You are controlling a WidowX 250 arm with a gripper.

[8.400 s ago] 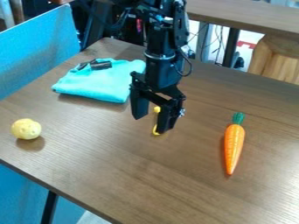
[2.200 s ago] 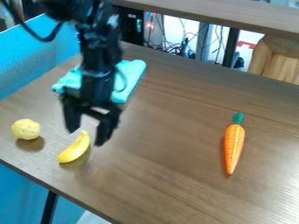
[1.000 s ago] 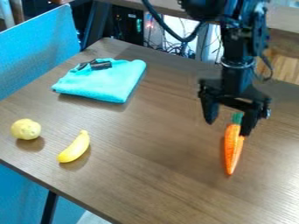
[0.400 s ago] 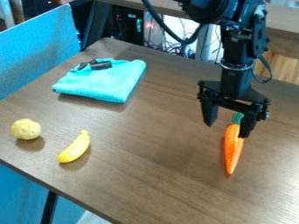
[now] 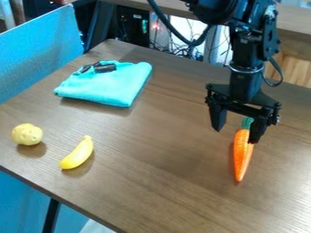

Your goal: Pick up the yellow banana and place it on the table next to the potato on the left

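At the view's left, we see a pale-yellow, rounded, lumpy object (image 5: 27, 134) on the brown wood-grain table (image 5: 164, 177). Beside it lies a curved yellow banana (image 5: 77, 154), its stem end pointing away from us. Farther back we note a folded turquoise cloth (image 5: 109, 88) bearing small black objects (image 5: 104, 68). Toward the right, the black two-finger gripper (image 5: 236, 135) hangs with fingers parted, grasping nothing. The glossy orange, tapered carrot (image 5: 243, 154) with a green top (image 5: 247, 122) lies below the gripper and slightly to the view's right, its top behind the right-hand finger; we cannot tell whether they touch. Its long axis runs toward us, roughly crosswise to the finger spread.
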